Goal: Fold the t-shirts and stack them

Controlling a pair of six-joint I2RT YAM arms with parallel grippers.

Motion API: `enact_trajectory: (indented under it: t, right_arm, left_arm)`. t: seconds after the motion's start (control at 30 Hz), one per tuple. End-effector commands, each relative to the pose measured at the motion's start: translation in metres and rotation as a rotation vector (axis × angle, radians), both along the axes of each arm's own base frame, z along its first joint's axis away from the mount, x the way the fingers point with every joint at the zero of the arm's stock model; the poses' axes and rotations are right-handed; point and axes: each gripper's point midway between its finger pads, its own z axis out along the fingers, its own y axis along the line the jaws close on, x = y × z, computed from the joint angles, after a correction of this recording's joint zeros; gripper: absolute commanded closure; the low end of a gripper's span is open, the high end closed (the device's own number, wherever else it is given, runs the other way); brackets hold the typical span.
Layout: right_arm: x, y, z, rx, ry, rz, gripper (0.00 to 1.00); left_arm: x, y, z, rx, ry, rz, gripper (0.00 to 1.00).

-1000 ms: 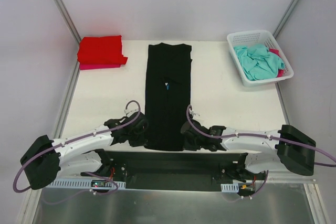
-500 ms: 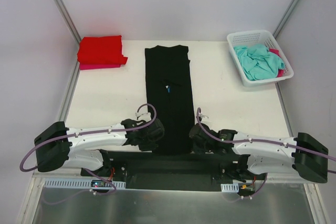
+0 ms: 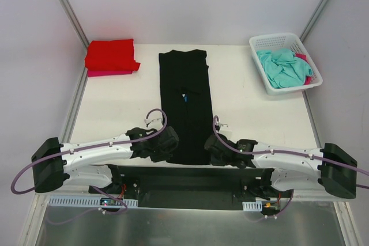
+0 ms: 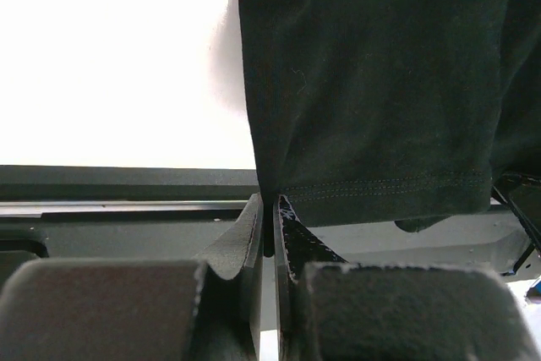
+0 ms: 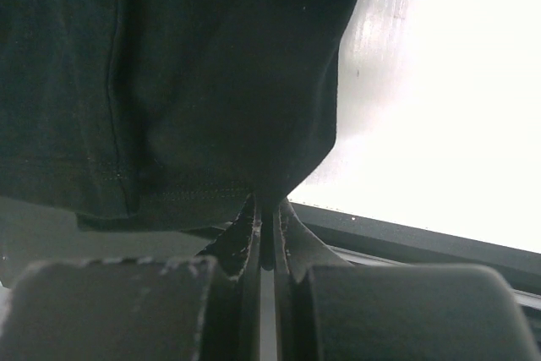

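The left gripper (image 4: 269,209) and right gripper (image 5: 267,209) each pinch a hem corner of the limp, light black t-shirt (image 3: 185,102), probably the best holds.

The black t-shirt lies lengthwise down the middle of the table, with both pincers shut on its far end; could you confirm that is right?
Not quite: the left pincer and right pincer are shut on the near end of the black t-shirt, at its hem corners. The top external view shows this; the rest stands.

Matt black cloth t-shirt (image 3: 185,108) with stitched hem lies on a glossy white table (image 3: 115,102).
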Motion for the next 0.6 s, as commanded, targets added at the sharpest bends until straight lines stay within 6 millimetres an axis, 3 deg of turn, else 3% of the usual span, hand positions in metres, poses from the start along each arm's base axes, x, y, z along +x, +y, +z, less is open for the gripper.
enact_trajectory:
  t: [0.0,0.57]
  right_arm:
    - [0.012,0.001,0.013,-0.033,-0.055,-0.001,0.99]
    - [0.056,-0.019,0.059,-0.074,-0.149,-0.029,0.99]
  left_arm:
    - [0.008,0.012,0.012,0.059,-0.049,0.020,1.00]
    - [0.044,0.017,0.043,0.106,-0.140,0.047,1.00]
